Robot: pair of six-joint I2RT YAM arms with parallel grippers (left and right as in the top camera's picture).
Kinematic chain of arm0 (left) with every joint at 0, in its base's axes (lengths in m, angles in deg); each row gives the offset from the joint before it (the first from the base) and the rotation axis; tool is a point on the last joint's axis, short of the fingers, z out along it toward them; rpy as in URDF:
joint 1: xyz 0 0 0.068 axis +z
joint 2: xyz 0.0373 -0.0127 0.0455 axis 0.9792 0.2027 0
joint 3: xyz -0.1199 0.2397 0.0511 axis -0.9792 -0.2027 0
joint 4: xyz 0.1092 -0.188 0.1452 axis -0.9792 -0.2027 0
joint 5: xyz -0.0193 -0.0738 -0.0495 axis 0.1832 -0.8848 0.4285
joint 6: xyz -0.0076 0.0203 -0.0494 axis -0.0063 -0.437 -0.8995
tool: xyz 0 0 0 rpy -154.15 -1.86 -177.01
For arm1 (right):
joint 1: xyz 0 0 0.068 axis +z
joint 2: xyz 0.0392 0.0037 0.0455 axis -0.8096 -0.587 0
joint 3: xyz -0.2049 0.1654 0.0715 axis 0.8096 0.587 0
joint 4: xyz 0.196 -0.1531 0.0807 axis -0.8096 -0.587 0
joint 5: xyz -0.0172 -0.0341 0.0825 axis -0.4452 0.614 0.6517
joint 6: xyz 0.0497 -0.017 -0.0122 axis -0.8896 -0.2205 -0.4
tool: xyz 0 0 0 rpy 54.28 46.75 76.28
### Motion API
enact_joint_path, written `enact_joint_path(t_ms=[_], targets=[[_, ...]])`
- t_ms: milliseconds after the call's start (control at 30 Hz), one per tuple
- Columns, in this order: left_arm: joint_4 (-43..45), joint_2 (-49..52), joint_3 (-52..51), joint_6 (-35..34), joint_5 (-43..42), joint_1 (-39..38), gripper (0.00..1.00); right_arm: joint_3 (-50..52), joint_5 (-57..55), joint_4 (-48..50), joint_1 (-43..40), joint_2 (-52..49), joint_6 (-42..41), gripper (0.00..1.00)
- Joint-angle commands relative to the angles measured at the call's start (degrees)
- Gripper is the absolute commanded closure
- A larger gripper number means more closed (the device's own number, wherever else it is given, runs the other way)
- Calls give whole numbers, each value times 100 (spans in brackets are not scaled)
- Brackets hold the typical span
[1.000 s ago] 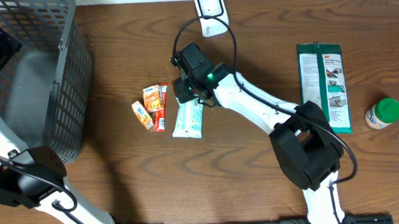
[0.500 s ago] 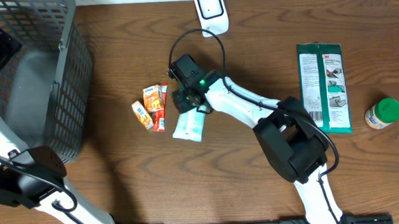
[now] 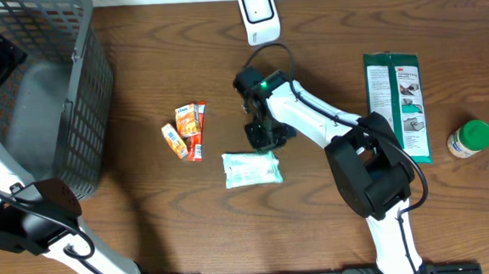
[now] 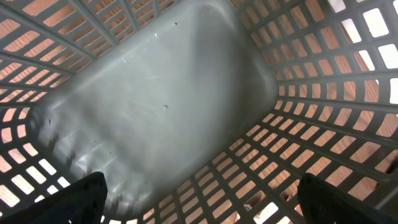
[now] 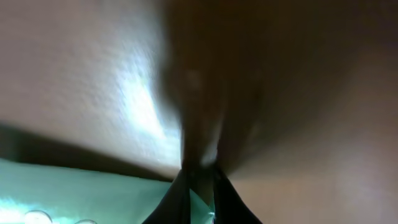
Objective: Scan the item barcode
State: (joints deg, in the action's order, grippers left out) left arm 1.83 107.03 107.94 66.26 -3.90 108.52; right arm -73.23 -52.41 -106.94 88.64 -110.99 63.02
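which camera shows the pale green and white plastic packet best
Overhead: the whole pale green and white plastic packet lies flat on the brown wooden table. Right wrist shows only a blurred pale green patch at its bottom left, possibly the packet. Left wrist shows only the inside of the grey mesh basket.

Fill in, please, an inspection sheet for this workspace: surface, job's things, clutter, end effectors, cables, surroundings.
Surface: wooden table, no spills seen.
Job's things: white scanner at the far edge; wipes pack mid-table.
Clutter: snack packets; green 3M package; green-lidded jar; grey basket.
End effectors: left end effector open, inside the basket; right end effector shut, apparently pinching the wipes pack's edge.
Cables: black cable looped above the right arm.
Surroundings: nothing seen.
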Motion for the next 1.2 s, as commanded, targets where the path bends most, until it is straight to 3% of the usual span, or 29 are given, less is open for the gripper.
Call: enact_joint_path(t_ms=[0,133,333,567,700,900,1033,1167], targets=[[-20,-133,96,-7,-50,-2,2,107,894,-236,57,-146,-625,91],[-20,-133,96,-7,-50,-2,2,103,1641,-501,61,-146,-623,96],[-22,-133,96,-7,-50,-2,2,76,1923,-852,-136,-144,-411,92],[-22,-133,96,-7,-50,-2,2,66,1996,-201,-518,-144,-87,89],[-20,-133,96,-7,-50,-2,2,66,3027,328,-605,-144,695,94],[-20,-133,96,-7,-50,-2,2,-28,4002,1021,-490,-144,1027,99],[-20,-133,96,-7,-50,-2,2,-293,4015,1021,-175,-144,1687,99],[-20,-133,96,-7,-50,-2,2,-579,3303,1010,264,-144,1867,99]])
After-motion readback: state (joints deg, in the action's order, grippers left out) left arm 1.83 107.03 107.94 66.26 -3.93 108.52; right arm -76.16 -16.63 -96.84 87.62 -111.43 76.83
